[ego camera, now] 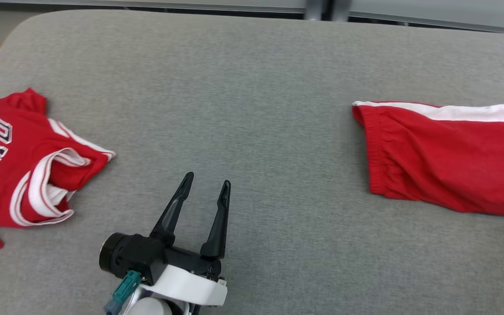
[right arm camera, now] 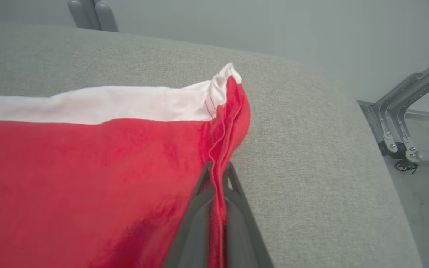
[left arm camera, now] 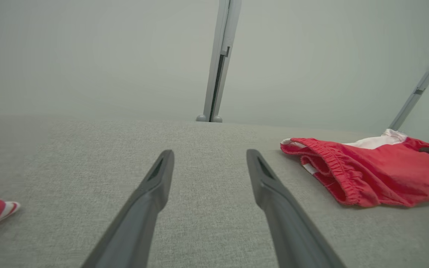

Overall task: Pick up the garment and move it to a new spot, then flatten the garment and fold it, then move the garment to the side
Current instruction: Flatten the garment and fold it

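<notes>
On the grey pad (ego camera: 252, 87), shorts (ego camera: 449, 162) at right, hem pinched in the closed right gripper (right arm camera: 218, 169), likely for folding over; left gripper (ego camera: 207, 180) spread, idle mid-pad; jersey (ego camera: 11, 175) far left.

Red shorts (ego camera: 449, 162) at the right of the head view, with a white stripe along their top edge. Lower left, a red jersey (ego camera: 15, 162) has white trim and dark, white-outlined lettering. Beneath both lies a heathered grey cushion (ego camera: 256, 87). At the bottom centre, the left gripper (ego camera: 207, 179) has black fingers, a white cuff and a teal connector (ego camera: 126, 286).
</notes>
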### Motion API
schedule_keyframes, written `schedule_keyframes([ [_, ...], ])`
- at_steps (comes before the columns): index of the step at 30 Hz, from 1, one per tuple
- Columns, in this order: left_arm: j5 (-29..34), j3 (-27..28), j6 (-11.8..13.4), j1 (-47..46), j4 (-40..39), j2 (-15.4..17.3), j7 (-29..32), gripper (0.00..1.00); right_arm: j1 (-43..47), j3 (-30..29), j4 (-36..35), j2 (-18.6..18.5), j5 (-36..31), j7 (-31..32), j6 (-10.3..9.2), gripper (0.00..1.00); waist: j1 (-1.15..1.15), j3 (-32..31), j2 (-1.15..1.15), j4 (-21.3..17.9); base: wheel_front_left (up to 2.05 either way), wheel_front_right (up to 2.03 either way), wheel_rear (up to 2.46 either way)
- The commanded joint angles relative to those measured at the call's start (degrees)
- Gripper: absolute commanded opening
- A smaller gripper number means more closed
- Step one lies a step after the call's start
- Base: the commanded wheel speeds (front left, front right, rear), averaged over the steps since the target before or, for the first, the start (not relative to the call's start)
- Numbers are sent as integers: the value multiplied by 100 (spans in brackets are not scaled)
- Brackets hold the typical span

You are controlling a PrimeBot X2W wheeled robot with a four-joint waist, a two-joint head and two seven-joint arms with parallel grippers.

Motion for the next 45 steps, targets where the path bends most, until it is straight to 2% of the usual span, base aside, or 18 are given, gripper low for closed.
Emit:
schedule_keyframes([
  [1, 79, 26, -53, -117, 22, 20, -2, 100, -43, 5, -83, -72, -164, -30, -14, 0, 0, 62, 0, -233, 0, 0, 0],
  [5, 142, 51, -128, -153, 112, 21, -2, 100, -212, -104, -318, -34, -475, 16, -14, 0, 0, 20, 0, -430, 0, 0, 0],
  [10, 153, 67, -181, -109, 220, 21, -1, 100, -347, -297, -882, 216, -944, 205, -14, 0, 0, -137, 0, -555, 0, 0, 0],
  [16, 68, -39, -200, -45, 258, 21, -2, 100, -56, -623, -2025, 747, -1567, 755, -14, 0, 0, -353, 0, -479, 0, 0, 0],
  [22, 17, -94, -122, 62, 229, 21, -2, 100, 633, -1114, -3260, 1505, -2193, 1244, -14, 0, 0, -501, 0, -211, 0, 0, 0],
  [26, 8, -110, -117, 114, 219, 19, -2, 100, 1038, -1201, -3952, 2044, -2480, 1442, -14, 0, 0, -501, 0, -70, 0, 0, 0],
  [29, -7, -137, -114, 114, 212, 19, -1, 100, 1227, -1137, -4167, 2394, -2636, 1497, -14, 0, 0, -475, 0, -1, 0, 0, 0],
  [36, -54, -218, -103, 24, 193, 20, -2, 100, 1383, -1001, -3907, 2951, -2913, 1496, -13, 0, 0, -384, 0, 100, 0, 0, 0],
  [37, -61, -221, -100, 12, 188, 20, -2, 100, 1390, -967, -3844, 3022, -2902, 1486, -13, 4, 0, -364, 0, 109, 0, 0, 0],
  [38, -66, -224, -95, -3, 182, 20, -2, 100, 1383, -924, -3782, 3061, -2920, 1451, -13, 40, 0, -344, 0, 117, 0, 0, 0],
  [39, -67, -221, -96, -15, 182, 20, -2, 100, 1369, -878, -3712, 3130, -2917, 1404, -13, 100, 0, -326, 0, 124, 0, 0, 0],
  [45, -108, -156, -75, -6, 242, 20, -2, 100, 1333, -577, -3687, 3340, -2440, 958, -12, 100, 0, -348, 0, 53, 0, 0, 0],
])
